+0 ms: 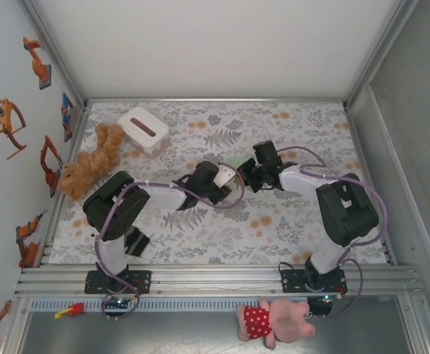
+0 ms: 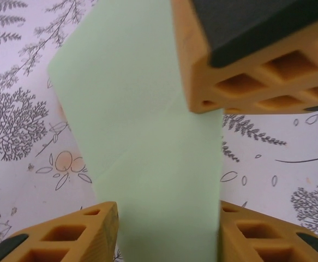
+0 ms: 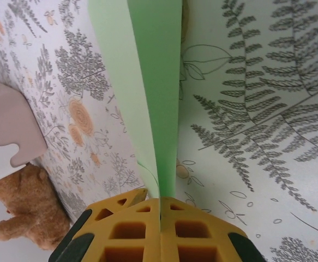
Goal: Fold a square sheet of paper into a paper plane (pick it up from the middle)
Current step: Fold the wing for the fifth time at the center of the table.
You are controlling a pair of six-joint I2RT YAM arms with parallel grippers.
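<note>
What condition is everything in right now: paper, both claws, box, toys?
Green paper: folded, held off the table.
Right gripper: shut on the green paper.
Left gripper: open, fingers either side of the paper.
White box: upright, slot on top.
Teddy bear: lying beside the white box.
Pink plush toy: lying on the near ledge.

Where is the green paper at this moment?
In the top view the green paper is over the middle of the floral table, pinched in the right hand, with the left hand close beside it.
</note>
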